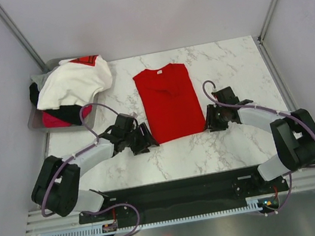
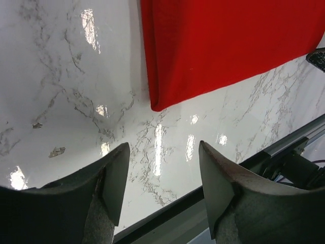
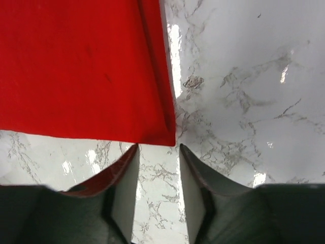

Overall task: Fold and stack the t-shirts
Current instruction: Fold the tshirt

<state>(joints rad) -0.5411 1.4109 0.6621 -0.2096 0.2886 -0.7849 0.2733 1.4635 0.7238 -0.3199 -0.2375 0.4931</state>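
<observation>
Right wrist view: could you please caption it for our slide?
Open right gripper at a corner of the red t-shirt on marble table.

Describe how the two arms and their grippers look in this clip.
The left arm and right arm have light grey links between bulky black joints, each with a looping purple cable. The left gripper and right gripper have dark, wedge-shaped fingers with paler inner faces.

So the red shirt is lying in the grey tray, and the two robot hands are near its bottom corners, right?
Not quite. The red shirt lies flat on the marble table, not in the grey tray, as the top view shows. The left gripper and right gripper are indeed near its bottom corners.
</observation>
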